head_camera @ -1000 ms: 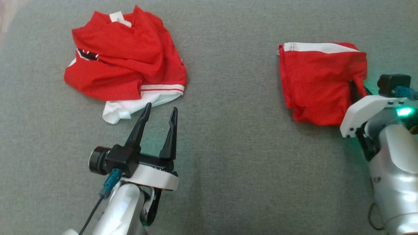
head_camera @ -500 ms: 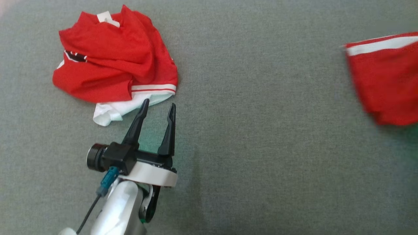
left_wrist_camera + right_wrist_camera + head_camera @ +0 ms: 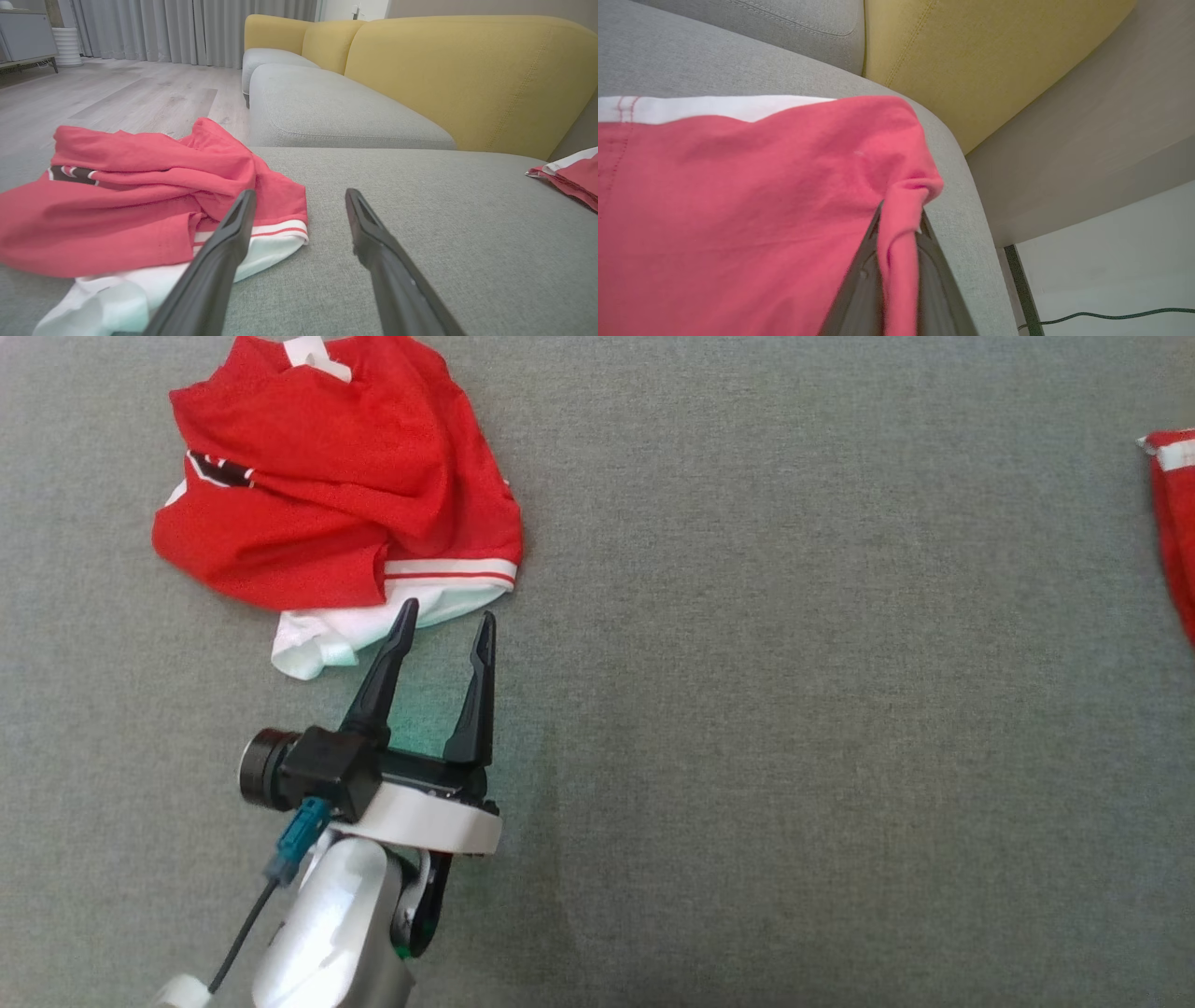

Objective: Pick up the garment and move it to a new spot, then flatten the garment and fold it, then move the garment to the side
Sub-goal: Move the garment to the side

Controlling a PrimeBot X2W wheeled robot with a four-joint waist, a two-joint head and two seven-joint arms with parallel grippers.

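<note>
Right pincer [image 3: 900, 224] clenched on a folded red garment [image 3: 1178, 523], right edge, apparently the last move aside; left pincer [image 3: 447, 611] released beside a crumpled shirt [image 3: 317, 495], upper left.

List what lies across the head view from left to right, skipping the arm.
crumpled red and white garment → bare grey cushion → second red garment, cut off by the right edge

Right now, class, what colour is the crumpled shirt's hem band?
The band is white with a red stripe; left wrist view.
</note>
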